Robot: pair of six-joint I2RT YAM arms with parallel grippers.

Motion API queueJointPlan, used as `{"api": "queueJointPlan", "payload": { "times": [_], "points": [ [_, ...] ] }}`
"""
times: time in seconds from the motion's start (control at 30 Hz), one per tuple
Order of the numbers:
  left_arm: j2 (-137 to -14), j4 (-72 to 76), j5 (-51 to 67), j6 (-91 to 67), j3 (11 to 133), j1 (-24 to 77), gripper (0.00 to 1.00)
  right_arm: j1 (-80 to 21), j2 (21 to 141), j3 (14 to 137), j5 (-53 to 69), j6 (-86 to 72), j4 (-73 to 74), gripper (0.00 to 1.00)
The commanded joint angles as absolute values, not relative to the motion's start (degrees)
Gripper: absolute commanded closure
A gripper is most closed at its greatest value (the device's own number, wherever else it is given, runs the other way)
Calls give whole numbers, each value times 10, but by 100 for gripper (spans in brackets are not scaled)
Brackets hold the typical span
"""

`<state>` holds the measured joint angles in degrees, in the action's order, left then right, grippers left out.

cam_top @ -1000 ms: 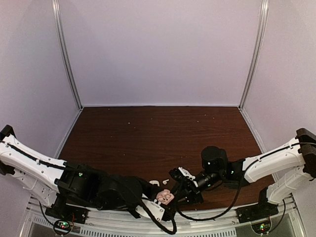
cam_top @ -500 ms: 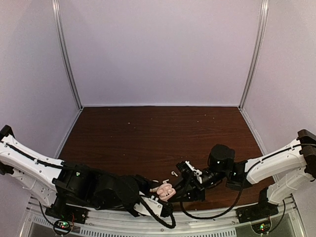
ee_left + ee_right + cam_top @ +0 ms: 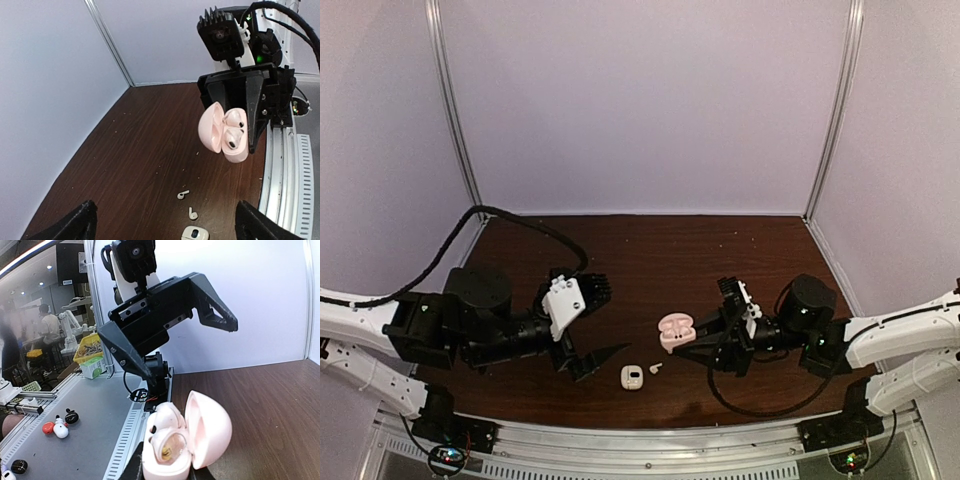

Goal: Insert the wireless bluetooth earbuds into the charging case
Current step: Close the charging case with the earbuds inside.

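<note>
The left gripper (image 3: 164,203) is spread wide, with nothing held. The right gripper (image 3: 692,338) is clamped on the open pink charging case (image 3: 225,131), which is held aloft ahead of the left gripper. The earbuds (image 3: 183,194) are seen on the table (image 3: 140,150) below, just beyond its tips. Taking the case from the right gripper is judged to be next, for which a move across is required.

L end effector (image 3: 170,222) spread wide, R end effector (image 3: 692,335) clamped shut, both arms raised, facing each other.
</note>
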<state>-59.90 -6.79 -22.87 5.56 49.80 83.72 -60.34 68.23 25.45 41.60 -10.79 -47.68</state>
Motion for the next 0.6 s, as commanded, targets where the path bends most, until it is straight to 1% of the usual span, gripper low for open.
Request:
{"api": "queueJointPlan", "payload": {
  "times": [0.0, 0.2, 0.4, 0.57],
  "points": [
    [-633, -4, -153, 6, 498, 828, 2, -600, 660, 260, 369, -111, -446, 100],
    [-703, 19, -78, 29, 537, 827, 2, -601, 663, 273, 373, -119, -420, 100],
    [-744, 42, -61, 60, 559, 827, 3, -606, 676, 280, 384, -124, -421, 100],
    [-745, 66, -15, 91, 552, 827, 8, -607, 684, 283, 386, -131, -423, 100]
  ]
}}
